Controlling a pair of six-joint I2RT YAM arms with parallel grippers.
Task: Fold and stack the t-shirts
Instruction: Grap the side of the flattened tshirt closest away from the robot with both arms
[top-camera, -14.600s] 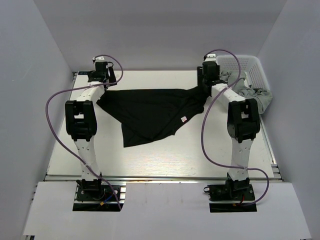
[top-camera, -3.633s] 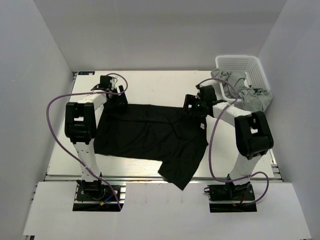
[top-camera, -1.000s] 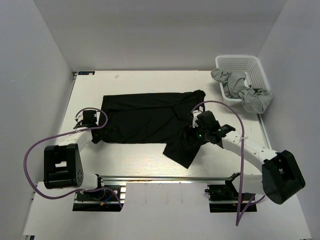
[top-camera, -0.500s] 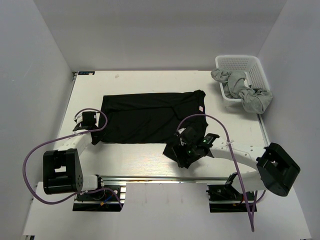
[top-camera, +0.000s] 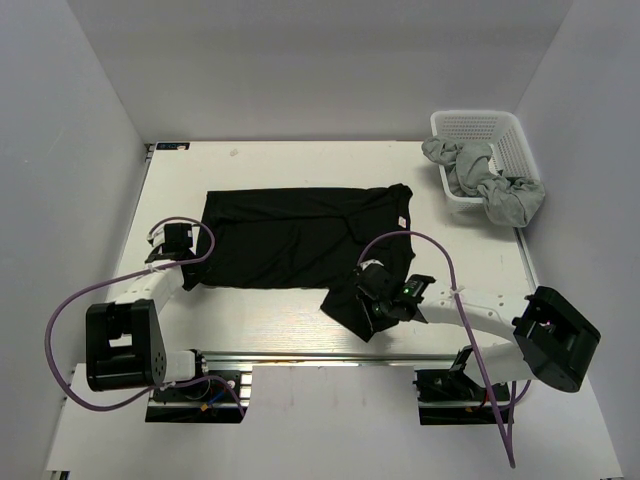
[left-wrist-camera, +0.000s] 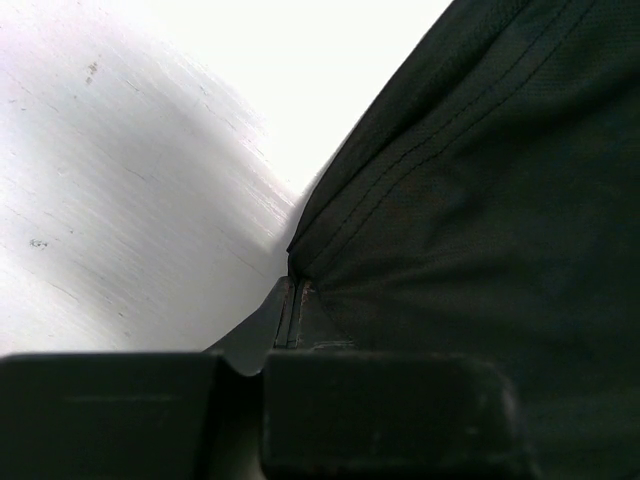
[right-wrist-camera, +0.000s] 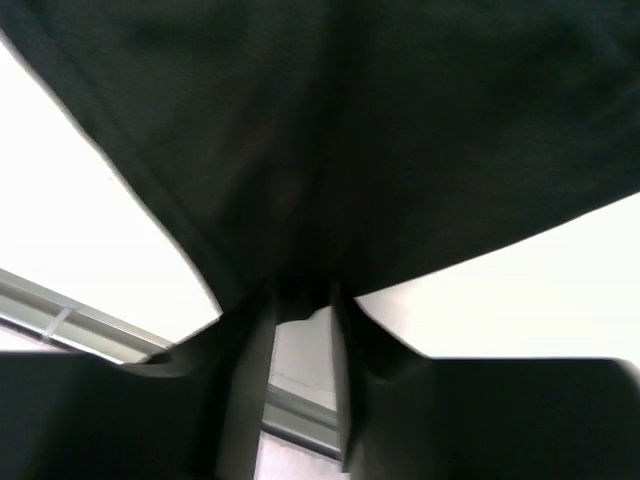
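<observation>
Right end effector (top-camera: 378, 305) sits over the near-right flap of the black t-shirt (top-camera: 290, 235), seen from above, while the left end effector (top-camera: 188, 277) is at the garment's near-left corner. The shirt lies spread on the bench (top-camera: 300, 160), its long axis running left to right, with the pale neck label (top-camera: 403, 221) at the right end. Its collar so points toward the white basket (top-camera: 505, 130), well apart, where grey t-shirts (top-camera: 480, 175) are heaped. The stray flap slants toward the near edge, off the main rectangle, and the right arm is plainly the nearer to it. Left wrist view: fingers fully closed, pinching the hemmed corner, cloth stretching away up and right. Right wrist view: jaws stand a narrow gap apart with a dark fold between their tips; whether the pinch is firm cannot be told. Squaring the shirt likely depends on carrying that flap over onto the body.
</observation>
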